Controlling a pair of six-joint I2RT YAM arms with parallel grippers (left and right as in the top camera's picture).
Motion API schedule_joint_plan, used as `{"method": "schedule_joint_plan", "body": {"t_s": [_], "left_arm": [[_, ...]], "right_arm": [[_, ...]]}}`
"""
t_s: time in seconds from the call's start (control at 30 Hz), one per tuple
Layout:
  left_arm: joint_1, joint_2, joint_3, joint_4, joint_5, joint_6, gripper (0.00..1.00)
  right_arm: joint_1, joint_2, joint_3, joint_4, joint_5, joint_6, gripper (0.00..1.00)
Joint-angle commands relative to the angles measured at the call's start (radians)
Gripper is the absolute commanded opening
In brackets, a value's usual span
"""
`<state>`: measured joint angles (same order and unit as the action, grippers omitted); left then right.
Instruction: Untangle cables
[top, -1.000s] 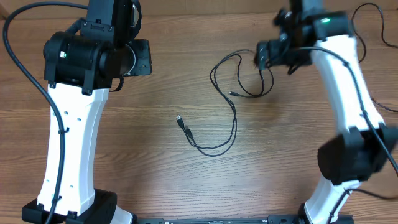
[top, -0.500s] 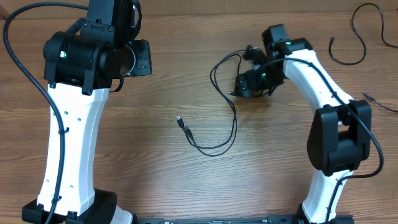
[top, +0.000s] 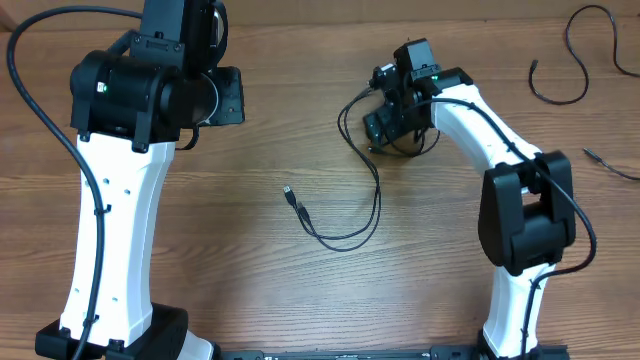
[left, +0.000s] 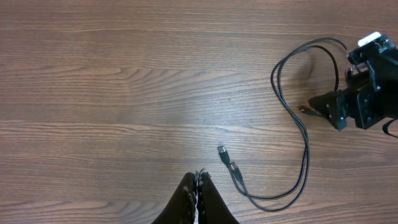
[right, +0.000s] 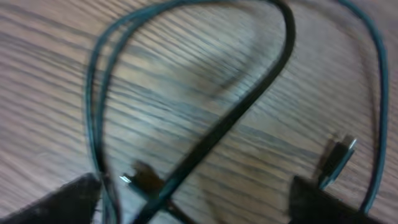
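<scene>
The tangled thin black cables (top: 377, 195) lie mid-table, with loops at the back and two joined plug ends (top: 292, 196) at the front left. They also show in the left wrist view (left: 305, 143). My right gripper (top: 383, 127) is low over the back loops. In the right wrist view it (right: 196, 208) is open, with cable strands (right: 249, 106) and a small plug (right: 142, 178) between its fingers. Another plug (right: 337, 157) lies by its right finger. My left gripper (left: 198, 186) is shut and empty, high above the table to the left of the cables.
A separate black cable (top: 563, 62) curls at the back right corner. Another thin wire (top: 608, 163) lies at the right edge. The left arm's white body (top: 115, 210) stands over the left side of the wooden table (top: 250, 270).
My right arm swung left and down from the back right onto the cable loops. That uncovered the cable in the back right corner. The left arm has not moved.
</scene>
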<state>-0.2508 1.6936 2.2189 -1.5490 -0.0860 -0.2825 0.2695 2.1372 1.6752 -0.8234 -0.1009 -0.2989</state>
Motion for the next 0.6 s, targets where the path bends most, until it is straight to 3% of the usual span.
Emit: {"method": "schedule_joint_plan", "body": {"t_s": [0.0,0.03,0.07,0.23,0.37,0.57], "left_arm": [[-0.006,-0.005,0.005,0.000,0.009,-0.010,0.04],[-0.006,-0.005,0.005,0.000,0.009,-0.010,0.04],[-0.006,-0.005,0.005,0.000,0.009,-0.010,0.04],[-0.006,-0.005,0.005,0.000,0.010,-0.010,0.04],[-0.006,-0.005,0.005,0.000,0.013,-0.010,0.04],[-0.006,-0.005,0.005,0.001,0.017,-0.010,0.04]], "right_arm": [[-0.006,0.038,-0.001,-0.013,0.010,0.016,0.46],[-0.006,0.039,0.000,-0.020,0.011,0.022,0.18],[-0.006,0.039,0.001,-0.025,0.014,0.033,0.04],[-0.007,0.011,0.120,-0.146,0.018,0.069,0.04],[-0.008,-0.037,0.332,-0.269,0.043,0.085,0.04],[-0.008,-0.105,0.910,-0.483,0.086,0.116,0.04]]}}
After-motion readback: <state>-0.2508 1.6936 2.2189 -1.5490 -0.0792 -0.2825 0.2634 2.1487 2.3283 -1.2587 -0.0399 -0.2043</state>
